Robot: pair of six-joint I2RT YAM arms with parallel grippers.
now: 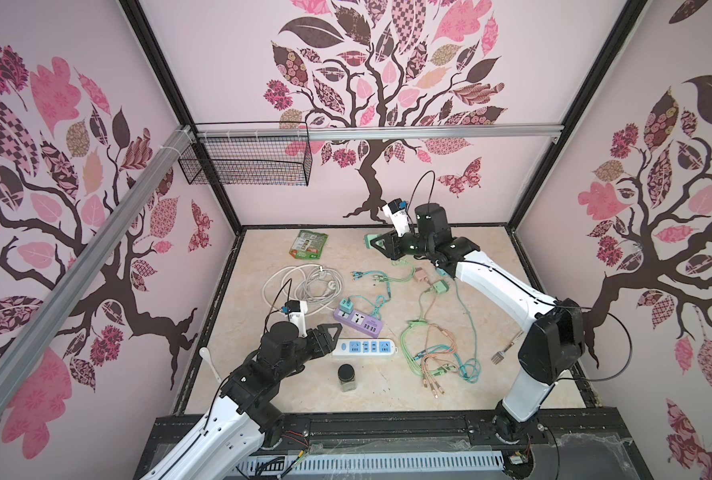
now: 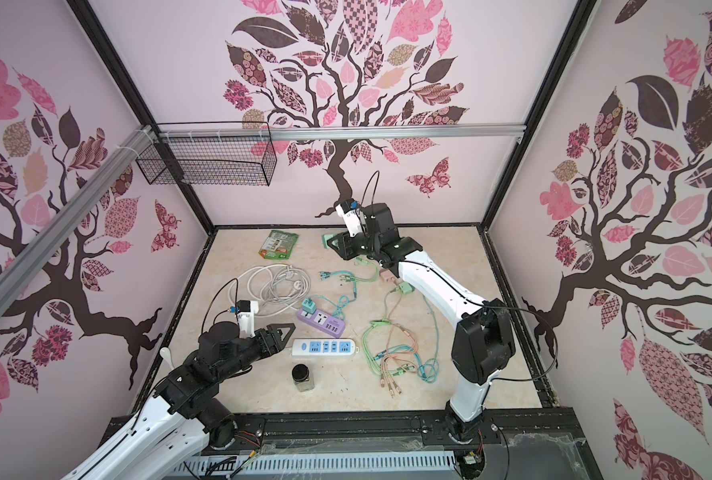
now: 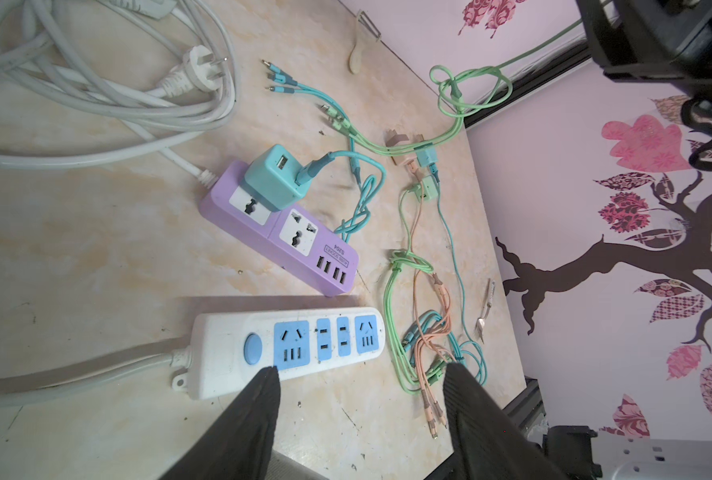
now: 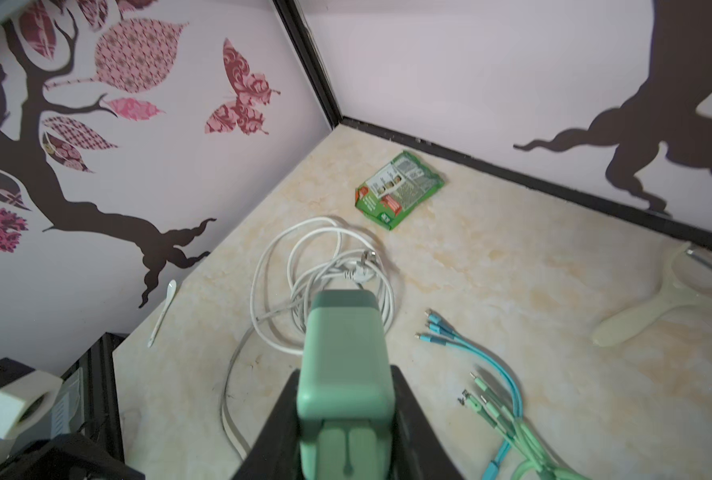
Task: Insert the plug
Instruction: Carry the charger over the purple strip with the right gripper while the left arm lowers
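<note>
Gripping a green plug (image 4: 344, 332) near the back edge of the table (image 1: 387, 390), the right gripper (image 4: 346, 386) stays out of reach of both sockets. The left gripper (image 3: 360, 370) hangs with its fingers spread and empty over one end of the white power strip (image 3: 221, 353), beside the purple power strip (image 3: 279, 237).

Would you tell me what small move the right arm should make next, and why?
Probably carry the green charger toward the white power strip: the right gripper grips it near the back wall, far from the strip's sockets.
</note>
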